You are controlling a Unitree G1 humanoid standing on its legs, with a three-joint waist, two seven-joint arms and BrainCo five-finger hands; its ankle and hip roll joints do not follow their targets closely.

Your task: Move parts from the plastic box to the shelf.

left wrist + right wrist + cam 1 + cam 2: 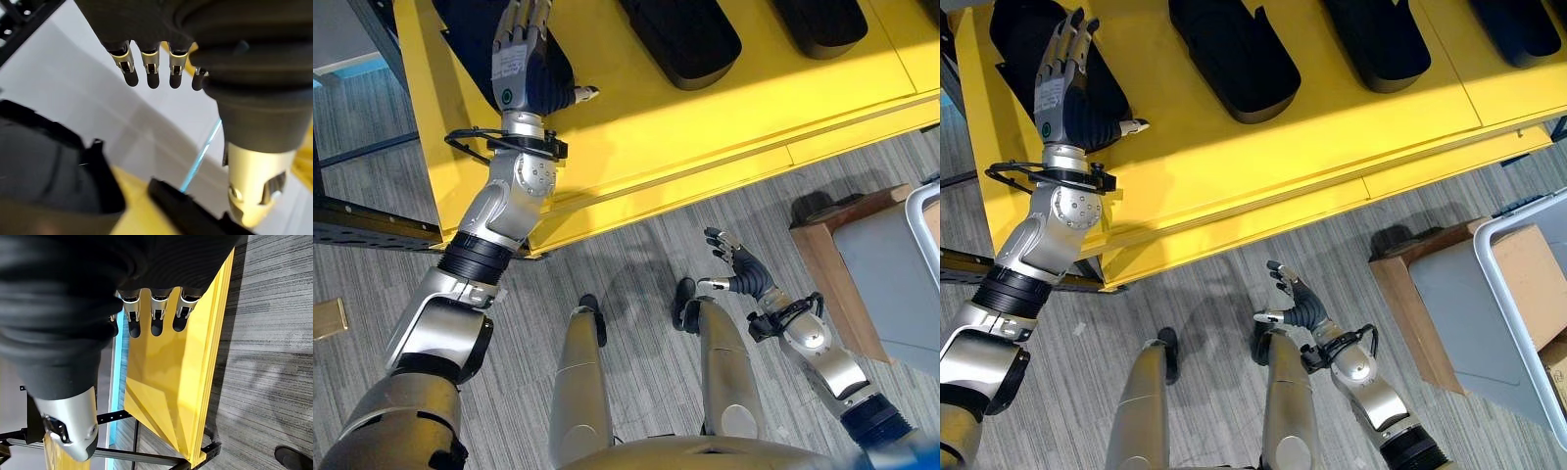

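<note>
Several black moulded parts lie in a row on the yellow shelf (1263,147): one at its left end (1013,29), another beside it (1234,59) and a third further right (1381,39). My left hand (1060,83) is stretched out over the left-end part (49,166), fingers (151,73) straight and open, thumb out to the side, holding nothing. I cannot tell whether it touches the part. My right hand (1302,308) hangs low over the floor in front of the shelf, fingers (156,318) relaxed and open, empty. The grey plastic box (1518,294) stands at the right.
A brown board (1410,294) lies under the plastic box, near my right arm. The shelf's front edge (705,181) runs across between my two hands. A dark metal frame (362,230) stands left of the shelf. Grey striped floor (1185,284) lies below.
</note>
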